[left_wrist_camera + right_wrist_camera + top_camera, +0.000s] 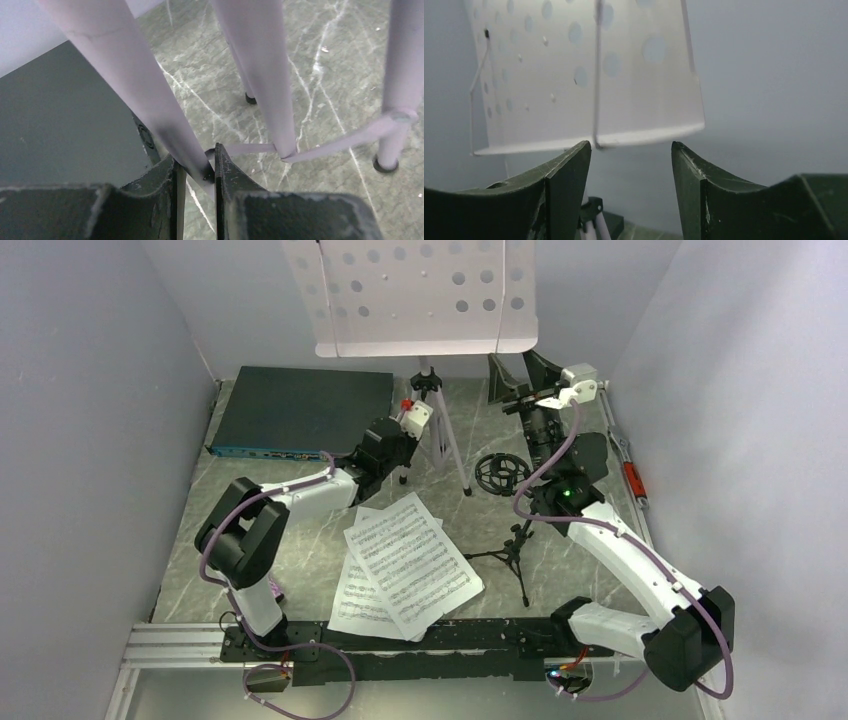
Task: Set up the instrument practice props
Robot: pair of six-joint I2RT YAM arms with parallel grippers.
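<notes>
Left wrist: left tool [196, 167] reaches low, clamping a music stand [135, 85] leg; right tool [631, 147] — raised, angled upward — stands wide.

Upright lilac music stand [420, 315]; sheet-music pages [405, 565] flat

Left arm [300, 495]: elbow folded up near its base, forearm running low toward the far right. Left gripper [196, 160] pinched tight on a music stand leg [130, 75], one finger on either side of the tube. Right arm [630, 555]: reaches far from the near right corner, wrist tipped upward. Right gripper [630, 147] sits far right, jaws standing apart, nothing between them.
</notes>
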